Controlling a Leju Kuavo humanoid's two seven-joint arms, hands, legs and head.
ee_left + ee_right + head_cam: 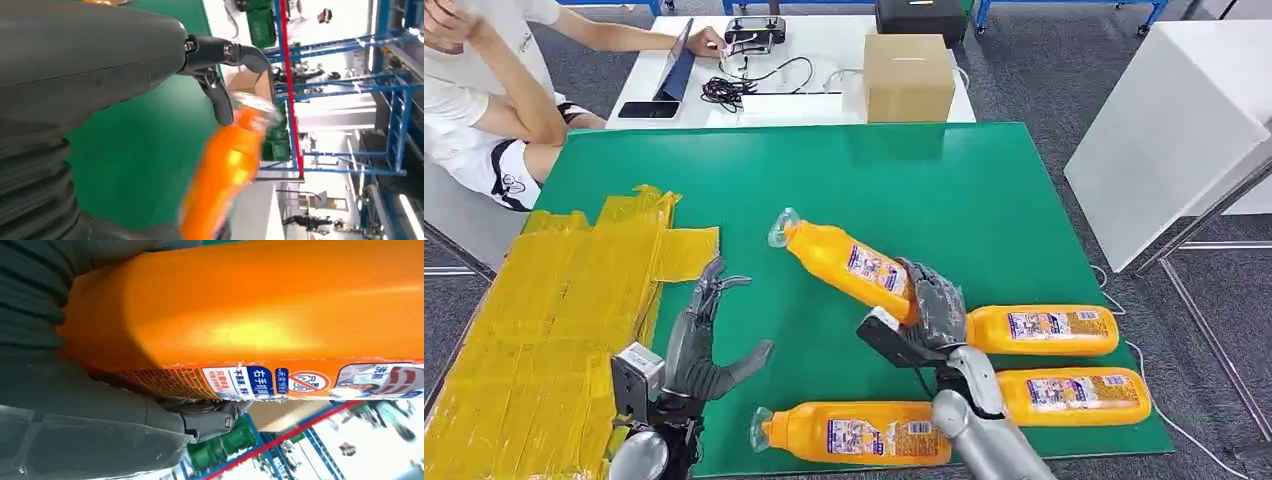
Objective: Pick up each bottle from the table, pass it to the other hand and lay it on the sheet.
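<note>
The right hand [932, 312] grips one orange bottle [849, 262] by its base end, fingers wrapped round the body, cap end tilted away toward the left hand [699, 345] (lifted off the green table [944, 190], as far as can be told). The left hand holds nothing, its fingers spread apart, just beside the yellow sheet [554, 320]. Four bottles in all: the held one and three lying on the table, one at the near edge [854, 433] and two at the right [1042, 331] [1074, 395].
</note>
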